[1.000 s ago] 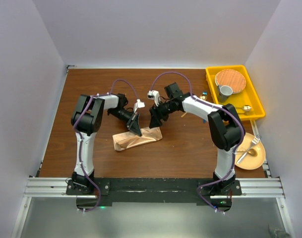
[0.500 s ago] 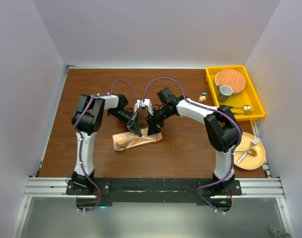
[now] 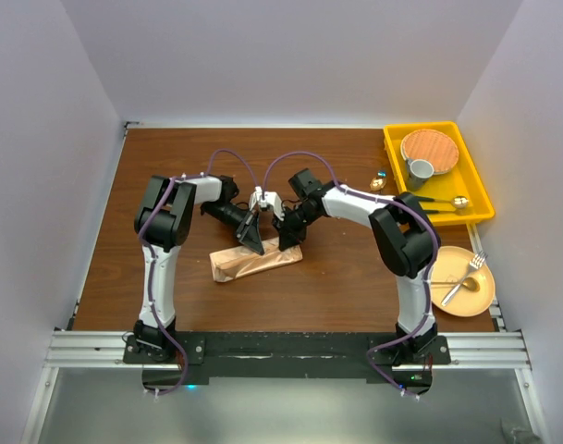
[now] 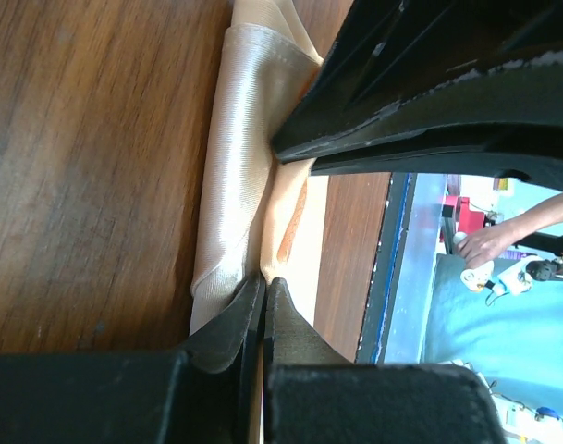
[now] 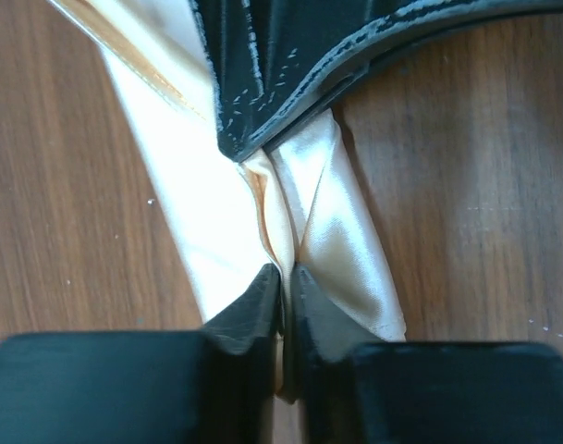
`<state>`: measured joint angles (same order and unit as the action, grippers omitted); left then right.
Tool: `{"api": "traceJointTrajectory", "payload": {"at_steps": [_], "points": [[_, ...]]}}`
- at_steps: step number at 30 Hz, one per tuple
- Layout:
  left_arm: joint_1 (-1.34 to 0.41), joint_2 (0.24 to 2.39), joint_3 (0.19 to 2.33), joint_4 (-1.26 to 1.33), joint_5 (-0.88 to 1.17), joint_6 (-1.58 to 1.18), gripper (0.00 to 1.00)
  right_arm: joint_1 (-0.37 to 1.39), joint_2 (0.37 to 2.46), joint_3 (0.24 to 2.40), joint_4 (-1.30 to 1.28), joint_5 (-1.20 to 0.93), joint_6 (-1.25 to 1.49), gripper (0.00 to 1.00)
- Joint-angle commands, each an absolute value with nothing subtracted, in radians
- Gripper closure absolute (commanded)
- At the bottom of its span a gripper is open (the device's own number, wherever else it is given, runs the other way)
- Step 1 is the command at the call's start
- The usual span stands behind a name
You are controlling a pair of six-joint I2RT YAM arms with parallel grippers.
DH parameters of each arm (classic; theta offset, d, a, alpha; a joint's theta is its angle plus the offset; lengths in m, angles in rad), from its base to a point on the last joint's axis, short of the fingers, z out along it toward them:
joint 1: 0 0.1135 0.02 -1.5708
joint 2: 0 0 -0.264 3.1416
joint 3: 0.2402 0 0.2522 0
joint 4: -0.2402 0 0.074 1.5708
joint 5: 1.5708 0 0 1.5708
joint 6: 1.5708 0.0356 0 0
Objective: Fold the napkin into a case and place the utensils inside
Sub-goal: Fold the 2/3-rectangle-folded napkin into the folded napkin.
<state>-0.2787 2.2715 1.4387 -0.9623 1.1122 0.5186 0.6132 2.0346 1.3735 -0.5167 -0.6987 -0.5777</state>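
Top external, near to far. At 6 o'clock, arm bases (image 3: 152,344). Just below centre, case (image 3: 239,265) flat on table (image 3: 170,166), long axis roughly 8 to 2 o'clock, folded and layered. On its 2 o'clock half, L gripper (image 3: 251,242) and R gripper (image 3: 288,239), tips down, just beside each other; contact between them not clear. At 4 o'clock, well apart from case, plate (image 3: 483,301) w/ fork (image 3: 473,262) and spoon (image 3: 450,291); nothing seen inside case yet. At 2 o'clock, tray (image 3: 393,153) w/ wood dish (image 3: 429,146), cup (image 3: 420,170) and tray spoon (image 3: 445,202). Small gold piece (image 3: 378,182) on table just beside tray, too small to identify.

Left wrist: tips pressed together on a raised satin fold, cloth nipped between them; R gripper's fingers close in at 1 o'clock of that view. Right wrist: same story, tips closed on a ridge of cloth, no gap visible, other gripper at 12.

Step in hand, prob.: opening or holding the pocket before loading.

Risks from here:
- Slick satin, thin pinch → cloth apt to slip out under any pull, layers falling shut.
- Pulling opposite ways too hard → folds undone, case reduced to loose napkin.
- Pinch maybe through top and bottom layers alike (cannot tell) → whole case lifted, no mouth opened.
- Fingers so near → knock between arms on any sideways move.
- Cutlery far off at 4 o'clock → one grip to be released for the fetch; mouth prob. collapsing w/o it.
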Motion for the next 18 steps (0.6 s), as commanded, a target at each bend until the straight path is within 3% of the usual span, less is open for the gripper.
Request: {"api": "traceJointTrajectory", "payload": {"at_steps": [1, 7, 10, 18], "points": [[-0.264, 2.318, 1.443, -0.908, 0.946, 0.588, 1.0, 0.621, 2.054, 1.434, -0.522, -0.629, -0.539, 1.0], [-0.226, 2.287, 1.454, -0.951, 1.048, 0.594, 0.69, 0.623, 2.059, 1.422, -0.56, -0.597, -0.519, 1.0], [-0.172, 2.237, 1.456, -0.925, 1.104, 0.546, 0.63, 0.623, 2.051, 1.413, -0.577, -0.592, -0.522, 1.0], [0.001, 2.064, 1.424, -0.856, 1.192, 0.456, 0.58, 0.626, 2.042, 1.399, -0.589, -0.589, -0.52, 1.0]]}}
